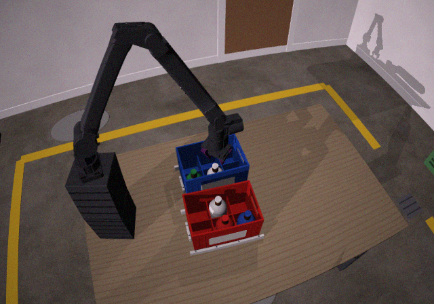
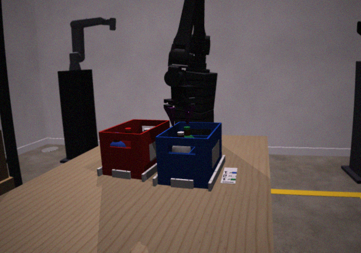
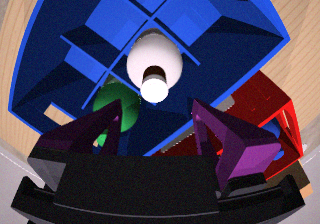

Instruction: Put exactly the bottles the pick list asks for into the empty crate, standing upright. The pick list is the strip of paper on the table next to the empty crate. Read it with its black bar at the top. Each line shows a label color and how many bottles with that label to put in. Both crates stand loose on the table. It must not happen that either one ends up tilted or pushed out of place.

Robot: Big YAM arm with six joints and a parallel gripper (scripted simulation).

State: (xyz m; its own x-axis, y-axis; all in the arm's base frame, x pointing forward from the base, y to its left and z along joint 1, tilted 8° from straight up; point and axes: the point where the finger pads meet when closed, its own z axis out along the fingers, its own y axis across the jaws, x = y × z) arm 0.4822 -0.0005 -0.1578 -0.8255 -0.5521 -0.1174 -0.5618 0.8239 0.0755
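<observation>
Purple-fingered black gripper point(image 1: 216, 156) point(image 2: 180, 124) point(image 3: 157, 105) is released above blue slotted crate point(image 1: 241, 175) point(image 2: 183, 167) point(image 3: 235, 59), near whose edge white paper strip point(image 2: 229, 175) reads green 1, white 2, blue 1.

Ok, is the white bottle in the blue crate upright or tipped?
Upright: in the wrist view the white bottle stands in its compartment, cap on top.
</observation>
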